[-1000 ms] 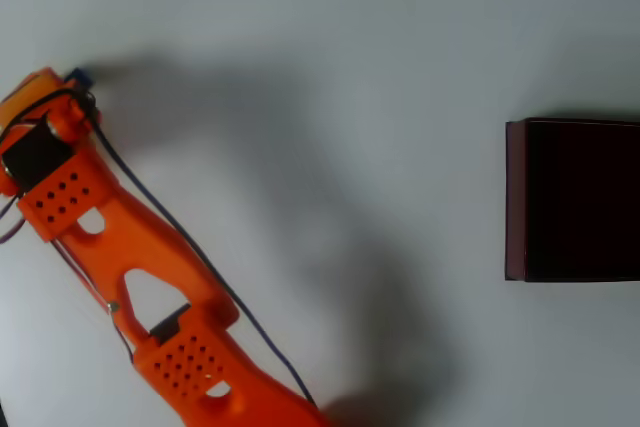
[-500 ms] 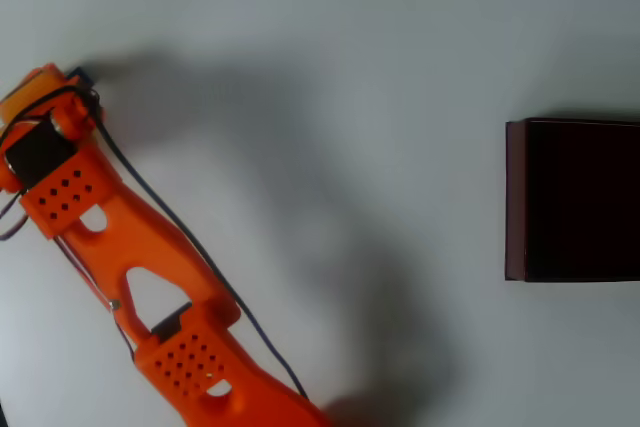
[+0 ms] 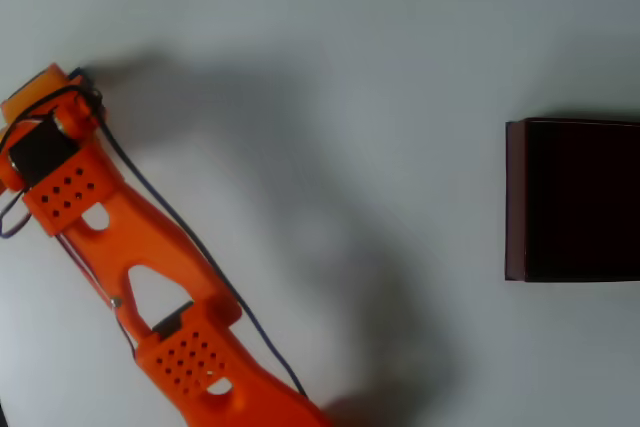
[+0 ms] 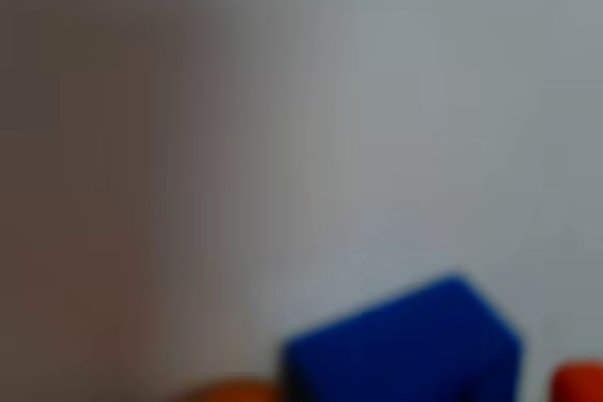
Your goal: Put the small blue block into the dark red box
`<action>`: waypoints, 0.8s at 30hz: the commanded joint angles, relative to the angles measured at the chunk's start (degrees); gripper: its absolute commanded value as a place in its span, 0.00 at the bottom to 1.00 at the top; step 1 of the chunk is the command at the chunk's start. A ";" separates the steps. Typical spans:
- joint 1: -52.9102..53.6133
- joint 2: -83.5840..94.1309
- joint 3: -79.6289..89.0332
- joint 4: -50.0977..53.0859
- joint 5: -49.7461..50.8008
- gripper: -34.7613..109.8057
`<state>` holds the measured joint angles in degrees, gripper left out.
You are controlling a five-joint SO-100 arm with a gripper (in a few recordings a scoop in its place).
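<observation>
An orange arm stretches from six o'clock toward nine o'clock across the white table in the overhead view, its gripper at the far left. The blurred wrist view shows the blue block at six o'clock between orange finger tips; whether they clamp it cannot be told. The dark red box sits at three o'clock, well apart.

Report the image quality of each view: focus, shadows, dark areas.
Wrist view: heavily blurred; the small blue block is a soft blue shape, grey shade at left. Overhead view: sharp; the orange arm casts a broad soft shadow on the table; the dark red box interior reads almost black.
</observation>
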<state>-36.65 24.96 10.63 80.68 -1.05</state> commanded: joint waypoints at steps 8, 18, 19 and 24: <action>0.35 1.14 -0.44 -0.70 0.26 0.31; 0.70 1.32 -0.18 -0.62 2.11 0.27; 0.70 1.32 -0.18 -0.53 2.37 0.27; 0.97 1.32 -0.18 -0.18 3.34 0.26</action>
<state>-35.60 25.05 10.55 79.72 1.14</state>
